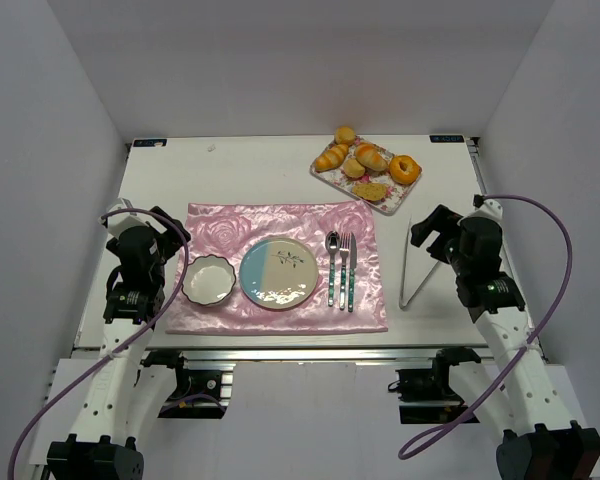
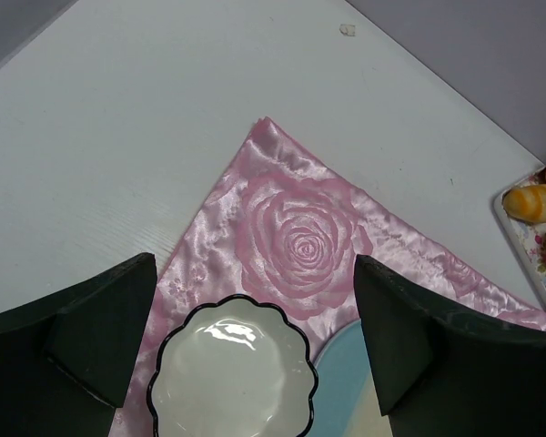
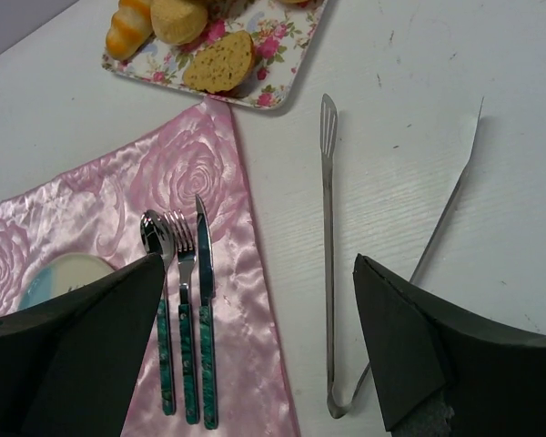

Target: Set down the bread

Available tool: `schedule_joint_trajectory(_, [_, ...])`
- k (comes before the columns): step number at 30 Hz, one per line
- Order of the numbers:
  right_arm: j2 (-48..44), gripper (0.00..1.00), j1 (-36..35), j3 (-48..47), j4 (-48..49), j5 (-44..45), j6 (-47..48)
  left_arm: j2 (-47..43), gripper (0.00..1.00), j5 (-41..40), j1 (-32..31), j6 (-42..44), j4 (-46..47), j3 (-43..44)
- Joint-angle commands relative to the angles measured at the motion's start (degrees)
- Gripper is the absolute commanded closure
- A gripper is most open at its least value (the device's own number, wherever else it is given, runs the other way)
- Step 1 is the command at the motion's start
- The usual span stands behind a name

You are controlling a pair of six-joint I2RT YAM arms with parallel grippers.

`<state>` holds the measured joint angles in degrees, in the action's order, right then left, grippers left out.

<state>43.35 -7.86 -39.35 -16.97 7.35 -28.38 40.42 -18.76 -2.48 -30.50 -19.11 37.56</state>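
Currently the bread point(image 1: 372, 191) sits on the tray point(image 1: 388, 208), far-left of the right gripper point(image 1: 427, 232), well apart; jaws spread, empty.

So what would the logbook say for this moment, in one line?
bread: on floral tray, untouched | plate: empty | tongs: on table | left gripper: open, empty | right gripper: open, empty

**Fig. 1. Robotics laboratory test cell**

You look into a bare white-walled enclosure point(image 1: 310, 60) around a plain white table point(image 1: 250, 170). A black-and-white left robot arm point(image 1: 135, 270) and right robot arm point(image 1: 480, 265), mounted at its near edge, flank a pink satin rose-patterned mat point(image 1: 220, 225).
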Motion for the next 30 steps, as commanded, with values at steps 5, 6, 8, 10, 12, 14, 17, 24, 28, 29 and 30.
schedule_joint_trajectory(5, [3.0,0.11,0.0,-1.3,-4.5,-2.3,2.0,0.2,0.02,-0.3,-0.3,-0.3,0.2,1.9])
schedule_joint_trajectory(6, [6.0,0.11,0.1,-1.9,-6.7,-1.7,2.1,0.3,0.02,-0.2,-0.3,-0.3,0.5,1.6])
schedule_joint_trajectory(8, [9.2,0.11,0.1,-3.0,-12.0,1.6,1.6,0.5,0.02,-0.1,-0.3,-0.4,1.3,1.5])
schedule_joint_trajectory(10, [13.1,0.11,0.1,-2.8,-14.5,4.2,0.3,0.7,0.02,0.0,-0.3,-0.4,1.5,1.2])
schedule_joint_trajectory(12, [15.0,0.11,-0.1,-1.9,-14.7,4.0,0.1,1.1,0.02,0.4,-0.3,-0.3,1.8,1.2])
schedule_joint_trajectory(14, [15.4,0.11,-0.3,-0.4,-13.3,3.8,-0.1,1.4,0.02,0.7,-0.3,-0.3,2.1,1.1])
schedule_joint_trajectory(17, [16.7,0.11,-0.5,0.7,-12.3,4.8,0.2,1.6,0.02,0.7,-0.3,-0.3,2.3,0.9])
schedule_joint_trajectory(24, [23.3,0.11,-2.6,1.1,-11.1,6.1,0.1,1.7,0.02,0.7,-0.3,-0.3,2.2,0.9])
schedule_joint_trajectory(28, [26.8,0.11,-3.9,1.5,-8.6,7.5,-1.1,1.1,0.02,1.1,-0.3,-0.3,2.8,0.7])
schedule_joint_trajectory(29, [28.3,0.11,-4.0,1.6,-8.0,7.4,-1.4,1.2,0.02,1.4,-0.2,-0.3,2.9,0.7])
schedule_joint_trajectory(30, [29.1,0.11,-4.0,1.3,-7.5,7.6,-1.8,1.2,0.02,1.5,-0.3,-0.3,2.9,0.8])
